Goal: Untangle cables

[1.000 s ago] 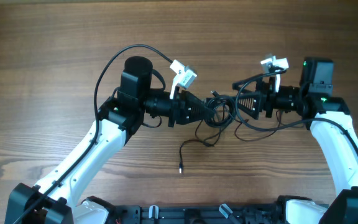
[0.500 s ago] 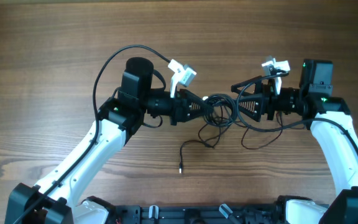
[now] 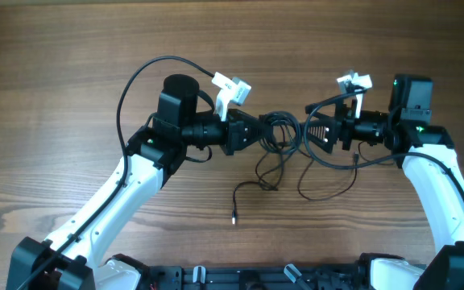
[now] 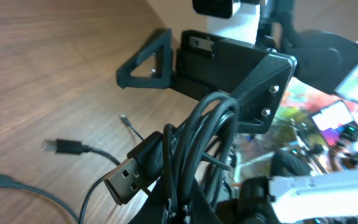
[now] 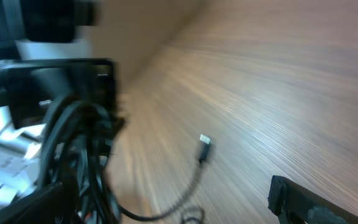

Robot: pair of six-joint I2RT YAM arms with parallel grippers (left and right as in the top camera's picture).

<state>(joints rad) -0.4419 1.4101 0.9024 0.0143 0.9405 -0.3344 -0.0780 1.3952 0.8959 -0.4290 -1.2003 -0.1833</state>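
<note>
Thin black cables [image 3: 280,129] with a silver-tipped plug [image 4: 124,182], brown wood-grain table [image 3: 55,64], matte black left gripper [image 3: 260,133] and right gripper [image 3: 311,133], white arm links [image 3: 119,193], green light [image 3: 395,81] on a black housing [image 3: 411,97].

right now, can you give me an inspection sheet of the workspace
surface: wooden table
job's things: thin black cables bunched between the grippers; loops trail to the table, loose plugs lying flat
clutter: nothing seen
grippers: left gripper shut on the bunch; right gripper open beside it
cables: robot wiring arcs behind the left gripper
surroundings: blurred beyond the table edge, cannot tell
</note>
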